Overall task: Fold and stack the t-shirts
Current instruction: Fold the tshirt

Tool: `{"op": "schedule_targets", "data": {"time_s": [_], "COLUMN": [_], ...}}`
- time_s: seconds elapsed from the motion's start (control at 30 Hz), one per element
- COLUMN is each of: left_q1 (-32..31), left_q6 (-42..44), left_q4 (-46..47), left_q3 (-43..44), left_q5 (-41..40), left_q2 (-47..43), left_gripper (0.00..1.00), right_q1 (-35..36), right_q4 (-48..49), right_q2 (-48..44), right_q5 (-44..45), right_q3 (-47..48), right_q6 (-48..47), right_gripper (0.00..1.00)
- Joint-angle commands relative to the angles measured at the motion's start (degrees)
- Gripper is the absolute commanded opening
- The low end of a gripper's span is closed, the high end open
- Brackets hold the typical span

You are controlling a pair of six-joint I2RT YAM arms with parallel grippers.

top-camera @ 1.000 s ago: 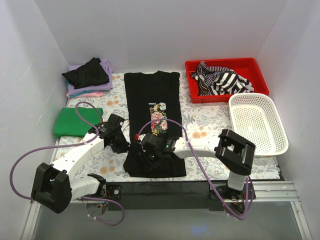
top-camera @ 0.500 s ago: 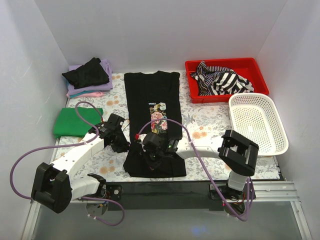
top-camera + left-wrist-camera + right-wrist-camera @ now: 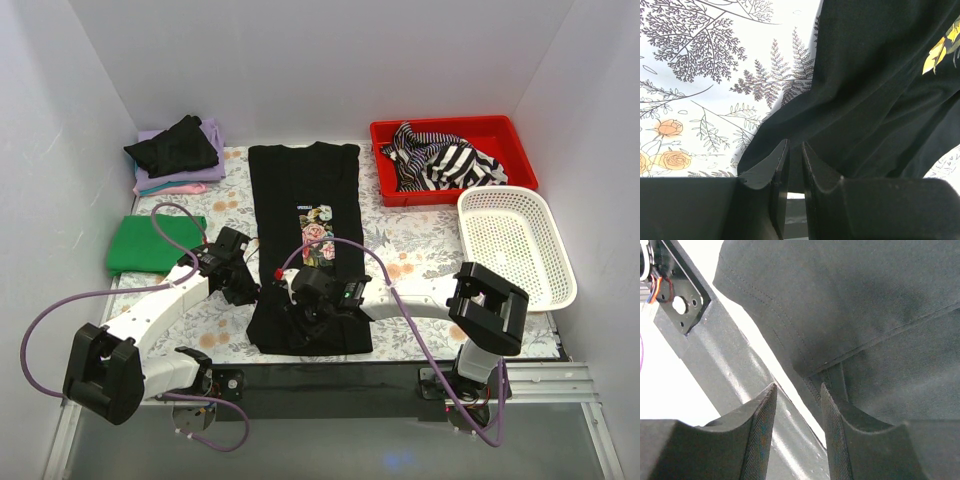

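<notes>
Right arm's elbow has swung outward toward the white basket point(image 3: 515, 250), and my right gripper point(image 3: 797, 390) has crept a little along the near hem of the black t-shirt point(image 3: 300, 190). Left arm unchanged. The shirt lies lengthwise on the floral covering point(image 3: 400, 250), collar far, its near end under both wrists. My left gripper point(image 3: 794, 144) is nearly closed above the shirt's left edge, no cloth between the tips. My right fingers point(image 3: 760, 410) straddle the hem with a gap, and I cannot tell whether they hold it. Assessment: I am securing the near hem for the lengthwise fold; stacking not yet due
</notes>
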Motion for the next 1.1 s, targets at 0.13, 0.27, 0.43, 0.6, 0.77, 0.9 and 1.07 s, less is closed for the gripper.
{"op": "schedule_targets", "data": {"time_s": [0.13,0.27,0.43,0.6,0.77,0.9,1.07], "left_q1": [-0.1,-0.1,-0.2,-0.1,-0.1,-0.2,-0.2], "left_q6": [0.0,0.1,0.1,0.1,0.6,0.7,0.7], "left_q4": [0.9,0.8,0.3,-0.3,0.3,-0.5,0.3], "left_q3": [0.7,1.2,1.4,1.4,0.8,1.1,0.5], "left_q5": [-0.1,-0.1,-0.5,-0.6,-0.5,-1.2,-0.9], "left_q2": [-1.0,-0.6,-1.1,-2.2,-3.1,-2.7,-2.7], "left_gripper": [0.15,0.17,0.22,0.25,0.25,0.25,0.25], "right_q1": [-0.1,-0.2,-0.3,-0.5,-1.0,-1.1,-1.3], "right_q4": [0.9,0.7,0.5,0.5,0.5,0.9,0.9], "right_q2": [1.2,1.8,1.7,2.7,4.5,6.1,7.0], "right_q5": [0.7,0.9,1.6,2.2,2.3,2.7,2.1], "right_q3": [2.4,2.9,2.6,2.9,3.4,3.9,5.1], "right_q6": [-0.9,-1.1,-1.1,-0.9,0.6,0.7,0.4], "right_gripper": [0.48,0.52,0.55,0.57,0.59,0.59,0.35]}}
